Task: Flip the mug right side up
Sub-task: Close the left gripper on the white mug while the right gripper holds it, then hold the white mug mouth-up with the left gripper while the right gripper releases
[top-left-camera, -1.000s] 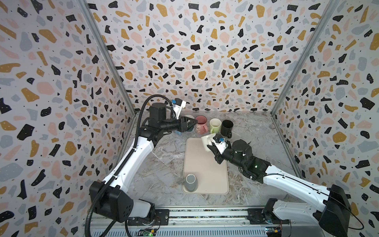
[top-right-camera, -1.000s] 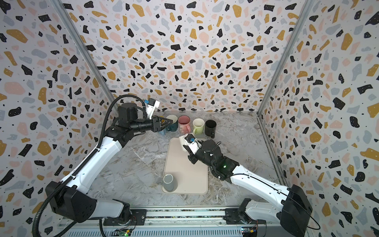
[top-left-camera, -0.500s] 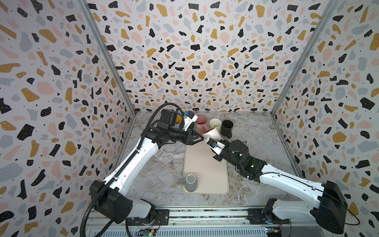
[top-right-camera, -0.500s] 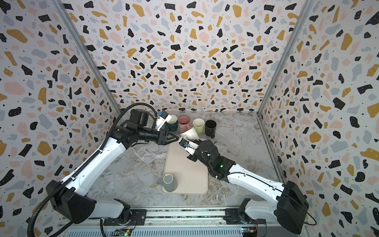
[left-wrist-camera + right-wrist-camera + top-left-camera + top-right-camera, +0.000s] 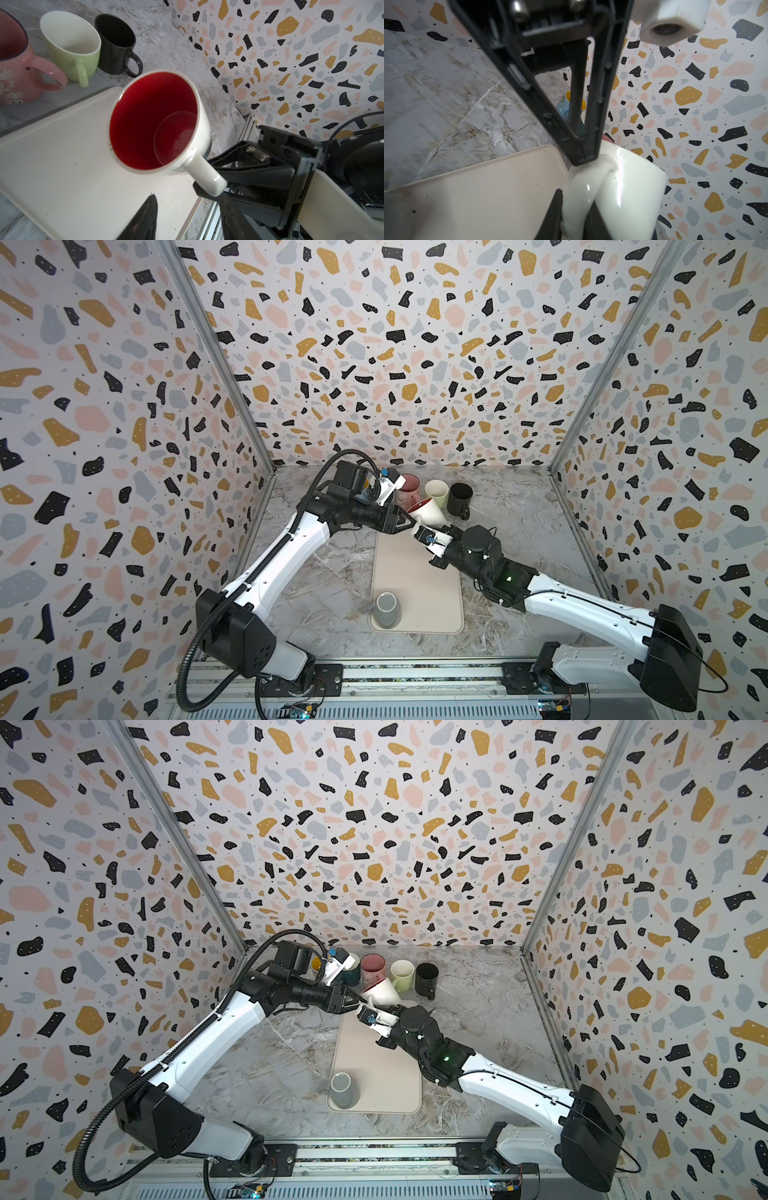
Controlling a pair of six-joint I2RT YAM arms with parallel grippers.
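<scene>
My right gripper (image 5: 575, 209) is clamped on the handle of the white mug (image 5: 153, 122) over the mat's (image 5: 415, 597) twelve o'clock end. My left gripper (image 5: 407, 521), jaws apart and empty, has swung in from its nine o'clock.

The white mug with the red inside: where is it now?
In both top views the white mug is tilted over the far end of the beige mat, near the pink mug and the pale green mug, its handle in the right gripper.

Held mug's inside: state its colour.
Deep red inside the white mug; it shows best in the left wrist view.
</scene>
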